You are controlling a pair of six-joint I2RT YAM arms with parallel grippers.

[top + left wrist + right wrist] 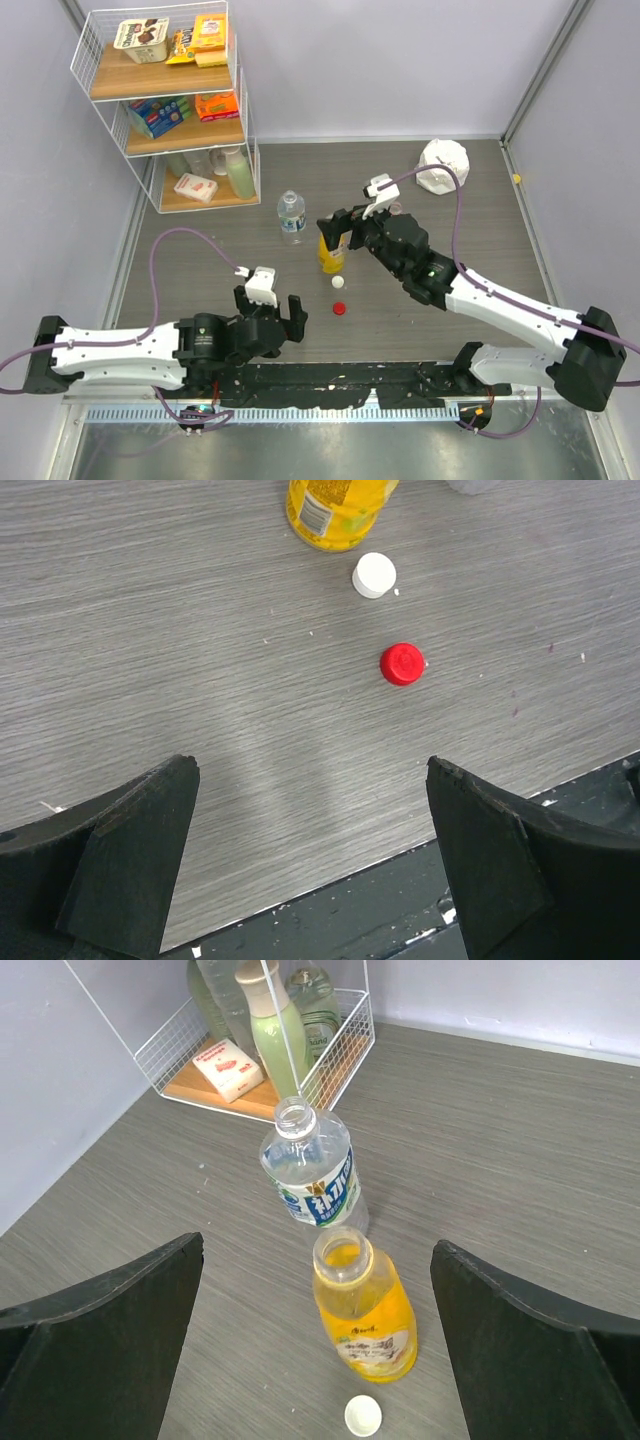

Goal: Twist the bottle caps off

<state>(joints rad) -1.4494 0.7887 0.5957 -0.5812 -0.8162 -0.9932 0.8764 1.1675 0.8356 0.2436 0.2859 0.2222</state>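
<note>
Over on the far left there's a white wire shelf (165, 100) against the wall, stuffed with snack boxes and a few bottles, nothing touching it. Next along, the left gripper (270, 305) sits low near the front edge of the table (200, 210) with its jaws spread as wide as they go and nothing between them. From its wrist cam you just see bare wood grain between the fingers (140, 850).

Middle of the table: the clear bottle (291, 216) with the blue-white label stands upright, mouth open, no cap on it. Just to the right of it and a little nearer the arms is the yellow-orange bottle (332, 252), also upright and also uncapped; you can look right down its neck from the right wrist cam. The two bottles are close, but they don't touch.

The white cap (339, 283) lies on the table right by the base of the yellow-orange bottle, on the near side. The red cap (340, 308) is a bit closer to the arm bases, apart from the white one.

The right gripper (338, 228) hangs over the yellow-orange bottle, jaws wide apart, gripping nothing; the bottle stands beyond the fingertips.

Far right at the back there's a lumpy white object (443, 165), and a tiny yellow thing (517, 179) by the wall, too small to make out.
</note>
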